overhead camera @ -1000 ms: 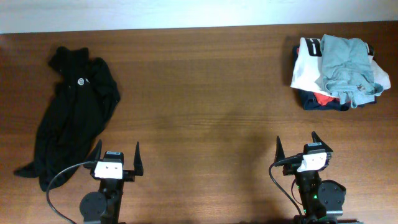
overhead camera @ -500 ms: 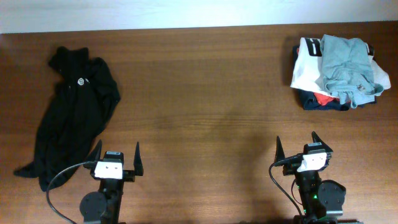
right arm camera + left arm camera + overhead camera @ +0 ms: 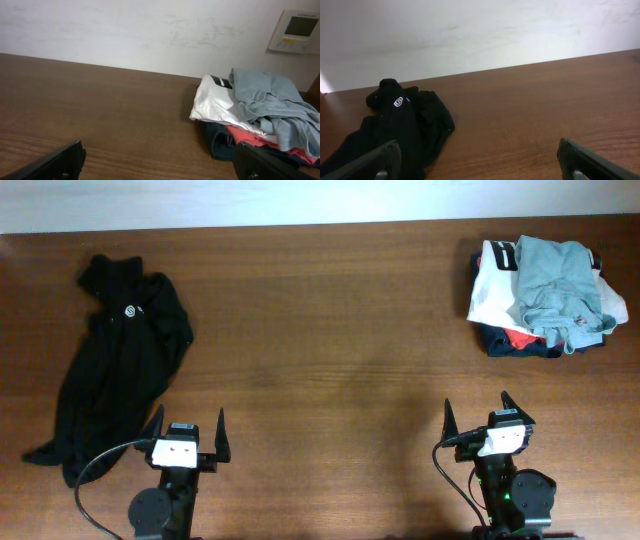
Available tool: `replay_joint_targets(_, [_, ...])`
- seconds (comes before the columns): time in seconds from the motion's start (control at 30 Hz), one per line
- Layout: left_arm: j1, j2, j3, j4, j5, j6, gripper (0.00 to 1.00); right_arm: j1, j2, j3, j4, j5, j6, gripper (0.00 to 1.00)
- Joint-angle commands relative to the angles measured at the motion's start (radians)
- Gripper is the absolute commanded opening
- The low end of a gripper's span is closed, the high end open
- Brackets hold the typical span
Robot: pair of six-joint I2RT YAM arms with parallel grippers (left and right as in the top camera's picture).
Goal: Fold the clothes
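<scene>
**Black top lying ahead and to the left of the left arm**

The black top [image 3: 120, 370] is being shown crumpled on the far left of the bench [image 3: 330, 330], unfolded. Its long axis is running from the collar at the far edge down to a trailing end near the front edge, slanting slightly leftward as it nears. That near end is lying just beside the left arm [image 3: 178, 450], on its outer side, so this arm is being judged much the nearer. The right arm [image 3: 500, 440] is being kept well apart from the top, across the bench. Both pairs of jaws are being held wide apart, with nothing between them.

From overhead, the whole length of the top and the white logo [image 3: 130, 309] near its far end are being shown. In the left wrist view only the far part is being shown, with the logo [image 3: 398, 102] facing the camera, and the near end is being hidden behind the left finger. The right wrist view is not taking in the top at all; a pile of other clothes [image 3: 260, 115] is being shown there instead, ahead and to the right
</scene>
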Motion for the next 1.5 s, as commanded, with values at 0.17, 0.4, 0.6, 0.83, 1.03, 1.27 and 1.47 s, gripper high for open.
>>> replay_joint_targets(0.17, [0.004, -0.008, -0.006, -0.003, -0.008, 0.02, 0.99, 0.006, -0.008, -0.005, -0.007, 0.008, 0.0, 0.99])
replay_joint_targets(0.4, [0.004, -0.008, -0.006, -0.003, -0.008, 0.02, 0.99, 0.006, -0.009, -0.005, -0.006, 0.01, -0.003, 0.99])
replay_joint_targets(0.6, [0.004, -0.009, -0.006, -0.003, -0.008, 0.02, 0.99, 0.006, -0.009, -0.005, -0.006, 0.013, -0.03, 0.99])
replay_joint_targets(0.83, [0.004, -0.009, -0.006, 0.001, -0.013, 0.021, 0.99, 0.006, -0.009, -0.005, 0.002, 0.012, -0.029, 0.99])
replay_joint_targets(1.03, [0.004, -0.008, -0.006, -0.009, -0.148, 0.021, 0.99, 0.006, -0.009, -0.005, 0.008, 0.012, -0.029, 0.99])
replay_joint_targets(1.27, [0.004, -0.008, -0.006, -0.008, -0.154, 0.02, 0.99, 0.006, -0.009, -0.005, 0.047, -0.051, -0.01, 0.99])
replay_joint_targets(1.47, [0.004, -0.008, -0.006, -0.007, -0.153, 0.02, 0.99, 0.006, -0.008, -0.005, 0.092, -0.15, -0.01, 0.99])
